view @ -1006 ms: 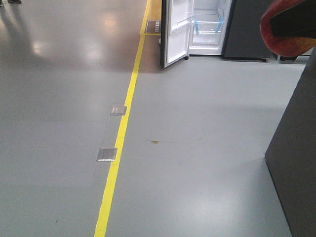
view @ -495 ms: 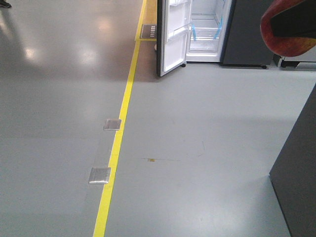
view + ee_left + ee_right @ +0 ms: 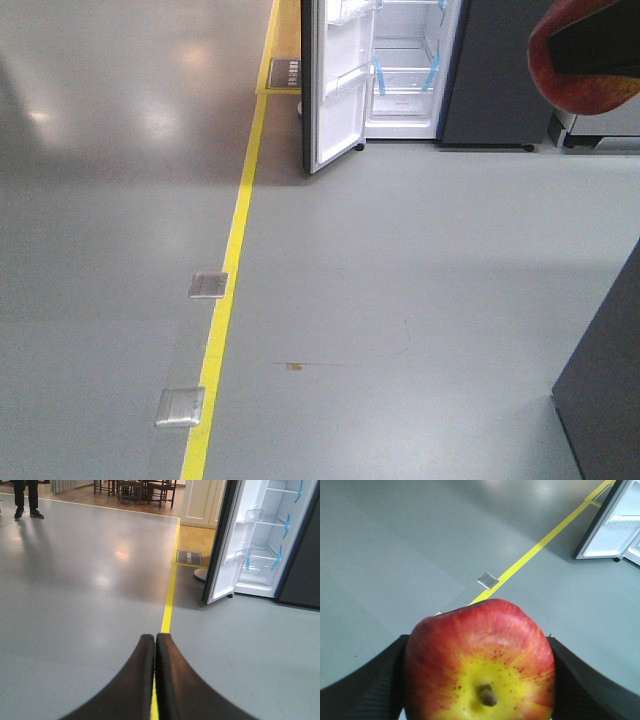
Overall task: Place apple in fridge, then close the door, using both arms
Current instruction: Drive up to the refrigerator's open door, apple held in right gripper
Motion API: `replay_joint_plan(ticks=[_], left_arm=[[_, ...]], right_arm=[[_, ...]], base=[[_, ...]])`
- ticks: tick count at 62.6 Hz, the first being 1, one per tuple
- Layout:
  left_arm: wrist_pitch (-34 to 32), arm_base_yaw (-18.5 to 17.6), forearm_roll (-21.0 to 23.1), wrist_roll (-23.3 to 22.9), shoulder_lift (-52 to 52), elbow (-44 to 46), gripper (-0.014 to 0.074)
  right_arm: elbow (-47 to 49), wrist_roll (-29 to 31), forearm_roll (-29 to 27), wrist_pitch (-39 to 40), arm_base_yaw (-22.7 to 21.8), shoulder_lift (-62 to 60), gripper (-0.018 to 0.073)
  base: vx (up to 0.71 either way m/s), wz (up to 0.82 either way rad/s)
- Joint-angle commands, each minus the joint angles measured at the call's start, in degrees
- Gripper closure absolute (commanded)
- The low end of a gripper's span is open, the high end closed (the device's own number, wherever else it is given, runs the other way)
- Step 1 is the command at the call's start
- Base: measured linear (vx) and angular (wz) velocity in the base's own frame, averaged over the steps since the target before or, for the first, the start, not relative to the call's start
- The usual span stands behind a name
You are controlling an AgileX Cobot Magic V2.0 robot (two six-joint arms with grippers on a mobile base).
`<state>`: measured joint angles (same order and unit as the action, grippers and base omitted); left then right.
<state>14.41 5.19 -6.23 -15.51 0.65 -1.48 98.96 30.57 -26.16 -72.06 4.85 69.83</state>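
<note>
Inside the right gripper (image 3: 478, 652) sits the apple (image 3: 480, 630), seemingly clamped.

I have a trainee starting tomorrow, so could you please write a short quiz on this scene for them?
1. True or false: the door of the fridge stands open.
2. What sits in the right gripper? A) a pear B) the apple C) nothing
3. Fill in: the left gripper is ___ and empty.
Key: 1 true; 2 B; 3 shut.
</note>
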Motion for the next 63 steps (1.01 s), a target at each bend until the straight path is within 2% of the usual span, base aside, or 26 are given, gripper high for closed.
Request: replay_joint_plan(ticks=[1,63], left_arm=[[-3.9,-0.1,0.4,-0.4,0.9,-1.6,0.0603],[-3.9,-0.1,0.4,-0.4,0.9,-1.6,0.0603]], right_arm=[[1.8,0.0,-1.7,3.7,-0.2,-1.0,0.0566],[1.8,0.0,-1.7,3.7,-0.2,-1.0,0.0566]], base=[[0.31,-0.04],[0.30,-0.01]])
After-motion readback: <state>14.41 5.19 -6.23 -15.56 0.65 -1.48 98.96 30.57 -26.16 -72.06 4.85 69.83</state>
